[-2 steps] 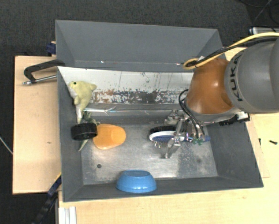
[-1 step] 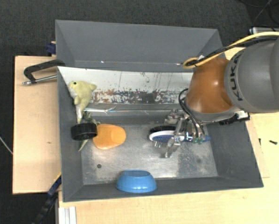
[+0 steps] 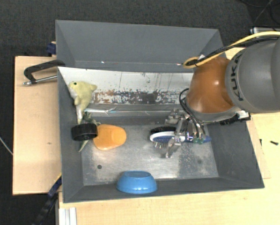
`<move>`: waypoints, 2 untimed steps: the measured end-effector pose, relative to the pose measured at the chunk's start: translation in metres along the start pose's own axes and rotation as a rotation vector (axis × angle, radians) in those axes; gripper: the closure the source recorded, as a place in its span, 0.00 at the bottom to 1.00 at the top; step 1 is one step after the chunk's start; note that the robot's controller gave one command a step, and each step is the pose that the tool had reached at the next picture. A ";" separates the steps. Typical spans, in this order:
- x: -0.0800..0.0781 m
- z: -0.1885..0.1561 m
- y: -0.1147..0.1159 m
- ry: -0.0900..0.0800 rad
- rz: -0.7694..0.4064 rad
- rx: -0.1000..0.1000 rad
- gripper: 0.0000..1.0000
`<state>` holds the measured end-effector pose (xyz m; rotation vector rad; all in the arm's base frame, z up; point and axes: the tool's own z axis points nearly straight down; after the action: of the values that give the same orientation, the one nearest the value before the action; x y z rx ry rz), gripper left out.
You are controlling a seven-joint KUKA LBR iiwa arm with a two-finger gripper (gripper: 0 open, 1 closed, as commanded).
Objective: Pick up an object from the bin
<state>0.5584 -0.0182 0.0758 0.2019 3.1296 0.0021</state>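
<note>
The grey bin held more than five loose things. The hand hung low, right of the middle, against a small blue-and-white thing. I could not tell whether the hand was spread or pressed together. To the left lay an orange cup-like piece touching a black wheel. A yellow-green soft toy filled the far left corner, and a blue bowl sat by the near wall.

Light from above on the grey metal bin, bright glare band along its far inner wall, soft speckled sheen on its floor, short faint shadow under the rounded orange lump at its left, dark surround beyond its rim
</note>
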 end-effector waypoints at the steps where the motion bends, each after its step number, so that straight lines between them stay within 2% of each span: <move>1: -0.001 -0.001 0.001 0.000 0.000 0.000 0.00; 2: -0.002 -0.002 0.001 -0.004 0.000 0.000 1.00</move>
<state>0.5609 -0.0177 0.0781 0.2019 3.1257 0.0023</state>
